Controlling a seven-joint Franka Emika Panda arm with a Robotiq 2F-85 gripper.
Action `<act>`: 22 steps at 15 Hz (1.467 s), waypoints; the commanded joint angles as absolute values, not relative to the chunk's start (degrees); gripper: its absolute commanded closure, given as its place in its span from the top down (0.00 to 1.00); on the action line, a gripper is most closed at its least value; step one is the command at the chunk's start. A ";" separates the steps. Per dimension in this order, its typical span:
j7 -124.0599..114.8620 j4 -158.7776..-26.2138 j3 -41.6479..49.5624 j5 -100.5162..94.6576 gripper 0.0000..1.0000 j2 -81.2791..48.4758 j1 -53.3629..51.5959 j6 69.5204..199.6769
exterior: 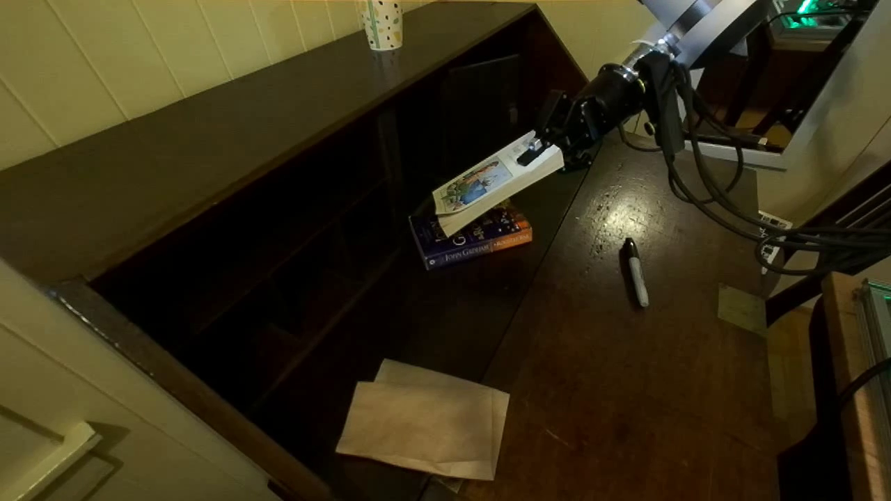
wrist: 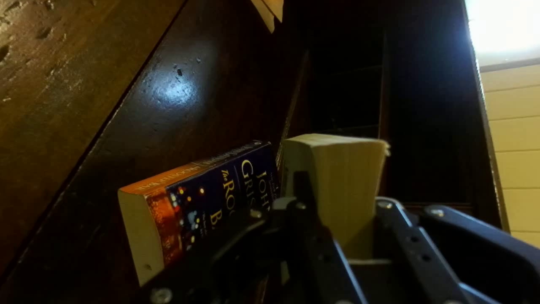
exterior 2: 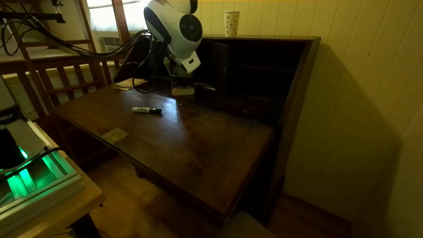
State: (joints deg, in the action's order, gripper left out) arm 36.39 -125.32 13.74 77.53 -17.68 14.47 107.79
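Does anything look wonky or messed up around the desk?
Yes, a little. The white book slants, held in the gripper, instead of lying flat like the blue book below it. The brown papers overlap crookedly rather than in a neat stack, and the desk looks scuffed. I see no spills.

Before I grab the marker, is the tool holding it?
No: the tool grips a book, while the marker lies apart from both on the desk.
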 commanded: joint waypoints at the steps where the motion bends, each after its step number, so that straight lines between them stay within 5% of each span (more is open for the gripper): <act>1: 34.87 -122.97 13.29 76.34 0.06 -18.68 14.37 106.76; 3: 34.48 -122.61 13.24 75.87 0.12 -18.82 14.23 106.57; 4: 33.88 -122.46 13.31 75.19 0.49 -18.78 14.01 106.86; 5: 33.10 -122.40 13.45 74.28 0.50 -18.64 13.90 106.86; 12: 26.88 -122.57 14.19 64.87 0.97 -16.66 14.33 107.00; 22: 22.40 -119.94 13.96 59.33 1.00 -14.56 14.23 106.22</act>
